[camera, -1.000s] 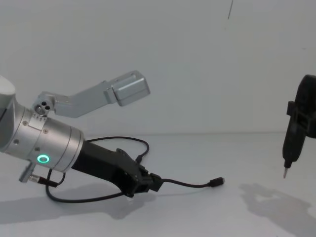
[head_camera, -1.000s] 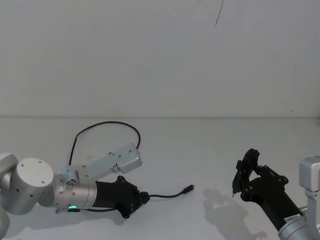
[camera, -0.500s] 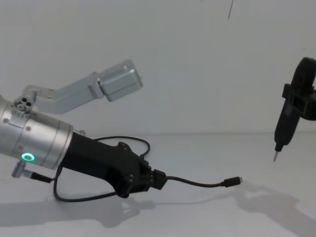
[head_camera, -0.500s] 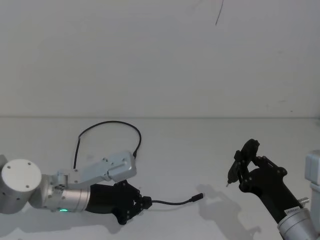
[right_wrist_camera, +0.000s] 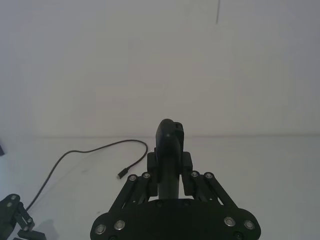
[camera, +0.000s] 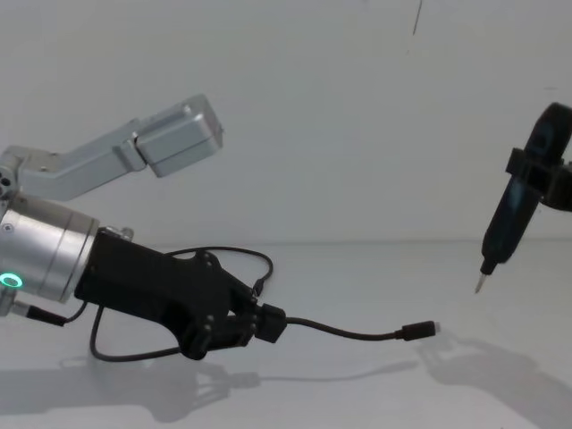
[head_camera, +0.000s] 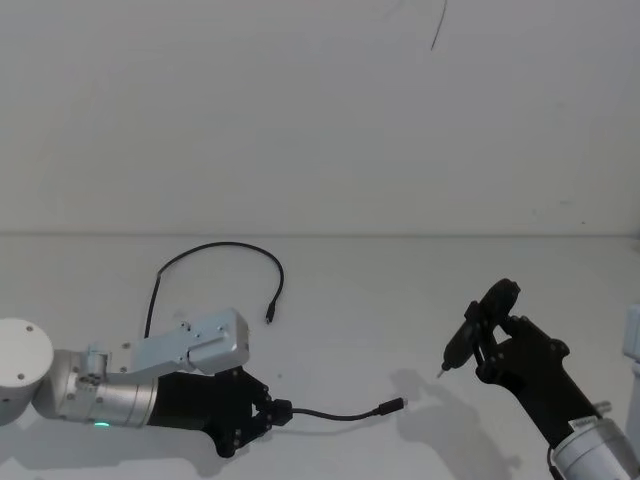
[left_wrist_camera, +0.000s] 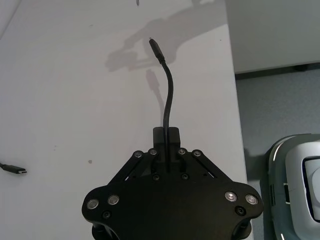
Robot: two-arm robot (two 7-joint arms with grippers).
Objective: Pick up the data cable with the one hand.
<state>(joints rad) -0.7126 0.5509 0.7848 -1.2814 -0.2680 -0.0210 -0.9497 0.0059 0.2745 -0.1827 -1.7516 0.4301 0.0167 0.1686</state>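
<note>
The data cable (head_camera: 330,415) is thin and black. My left gripper (head_camera: 272,411), the one hand with a silver wrist and green light, is shut on it a short way from one plug. That plug (head_camera: 396,405) sticks out to the right, held clear of the white table over its own shadow. In the chest view the left gripper (camera: 265,323) grips the cable (camera: 340,332) the same way. The rest of the cable (head_camera: 215,250) arcs behind the arm, its far plug (head_camera: 269,319) lying on the table. In the left wrist view the cable (left_wrist_camera: 168,95) rises from the gripper (left_wrist_camera: 167,136).
My right gripper (head_camera: 484,336) hangs at the right, shut on a black pen-like tool (camera: 511,219) whose tip (camera: 478,288) points down above the table (head_camera: 350,290). The right wrist view shows this tool (right_wrist_camera: 169,145) and the cable's far loop (right_wrist_camera: 75,154). A pale wall stands behind.
My left gripper has drawn back toward me with the cable, and the free plug now hangs above its shadow. The right gripper with the pen-like tool has shifted left and tilted.
</note>
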